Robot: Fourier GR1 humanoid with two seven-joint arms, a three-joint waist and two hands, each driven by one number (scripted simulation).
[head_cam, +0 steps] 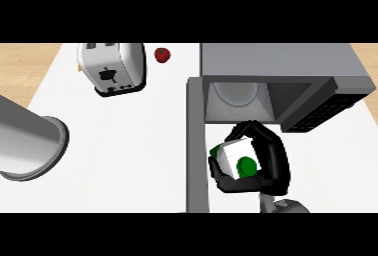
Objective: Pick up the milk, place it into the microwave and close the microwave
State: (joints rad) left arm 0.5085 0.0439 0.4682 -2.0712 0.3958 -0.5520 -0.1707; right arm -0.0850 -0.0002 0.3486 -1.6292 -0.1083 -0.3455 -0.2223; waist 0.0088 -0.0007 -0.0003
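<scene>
Looking down, you find the right hand (255, 184) curled round the milk (238, 156). Its fingers arch over the far side and its thumb sits beneath. Much of the carton is hidden, with only a white face and green patches showing. The milk is at 5 o'clock from the middle of the counter (133, 150), just outside the open microwave (280, 60), at 6 o'clock from its cavity. You cannot tell whether the carton touches the surface below. The door (195, 150) stands open just beside the hand, at its 9 o'clock. A toaster (112, 67) lies at 11 o'clock. The steel pot (26, 140) at 9 o'clock is cut off by the edge.
</scene>
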